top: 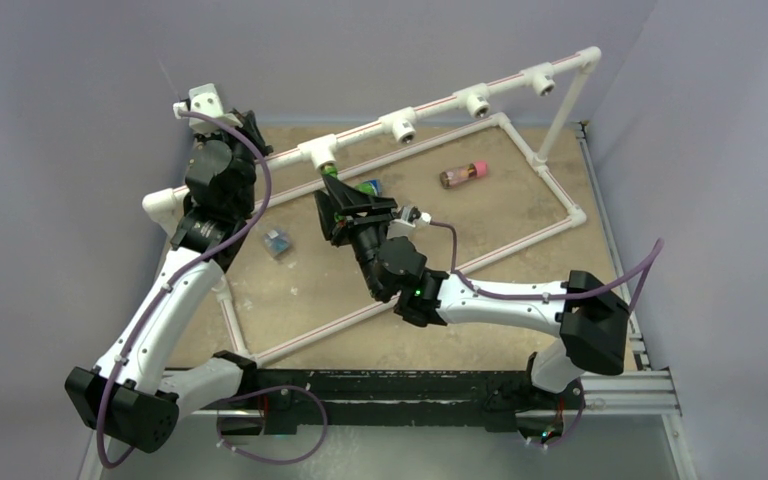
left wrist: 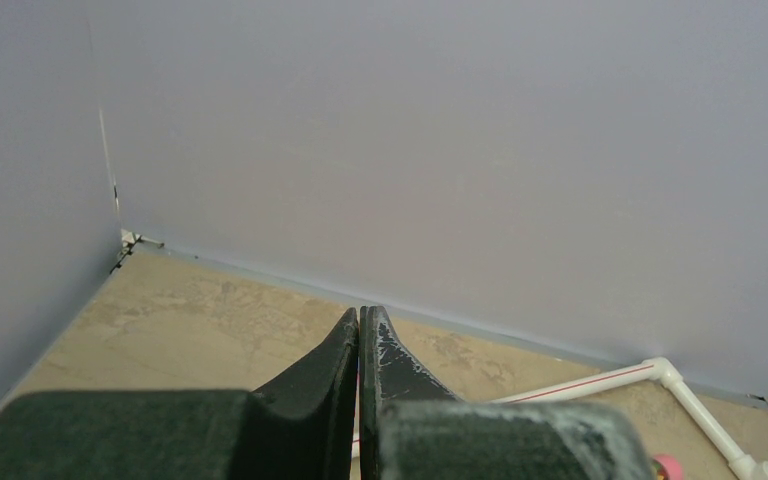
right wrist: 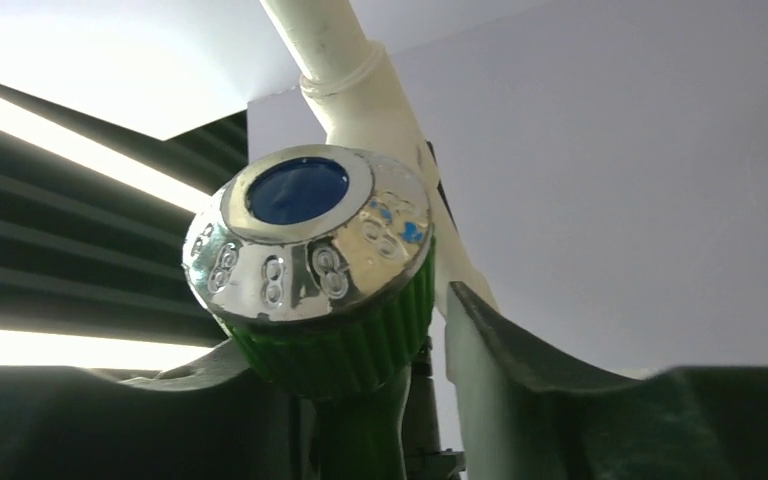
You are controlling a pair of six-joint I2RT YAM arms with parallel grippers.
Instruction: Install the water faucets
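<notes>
My right end effector (right wrist: 340, 330) apart around green faucet (right wrist: 310, 240), frame centre | risk: if loosely threaded in tee (right wrist: 370, 100), it may drop | my left end effector (left wrist: 360, 322) closed.

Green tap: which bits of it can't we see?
Right wrist view: the green plastic tap's spout and threads, hidden behind its own shiny knob.
Top view: its joint with the white pipe tee, too small, partly covered by the right gripper.
Left wrist view: tap out of frame.

White pipe frame (top: 438, 108) w/ four tee fittings (top: 477, 100), pink-capped brown bottle (top: 463, 174) lying on tan surface (top: 500, 220), grey walls (top: 80, 120) around.
</notes>
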